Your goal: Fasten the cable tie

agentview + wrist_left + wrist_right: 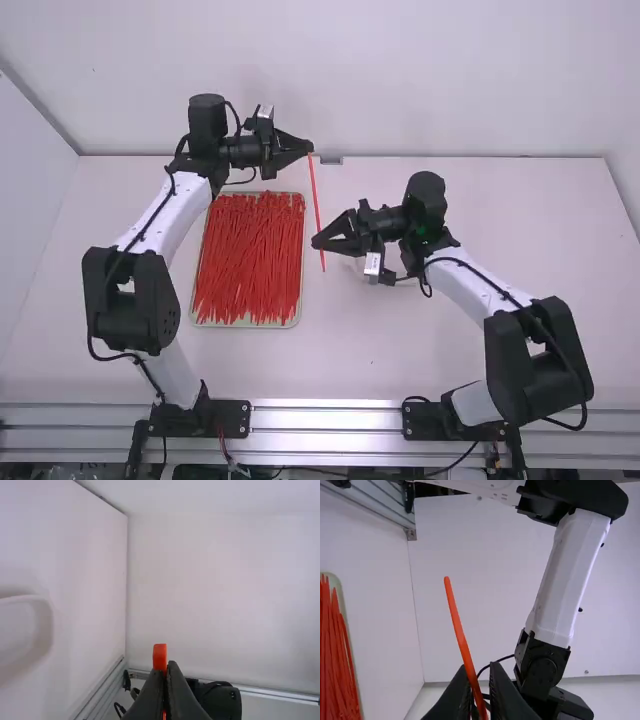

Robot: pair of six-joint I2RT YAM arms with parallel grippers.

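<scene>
The thin red plastic cable tie [317, 205] is held above the white tabletop [500, 200], its long axis running front to back. The right pincer [317, 240] clamps its near part; the left pincer [311, 150], clenched on a red end, meets its far tip.

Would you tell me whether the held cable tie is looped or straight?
Straight: the cable tie runs unlooped from left gripper to right gripper.

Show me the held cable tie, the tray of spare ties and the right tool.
held cable tie [317, 205]: high view, middle of its red strap.
tray [246, 325]: high view, bare rim nearest the arm bases.
right tool [317, 240]: high view, midway between its fingertips.
</scene>
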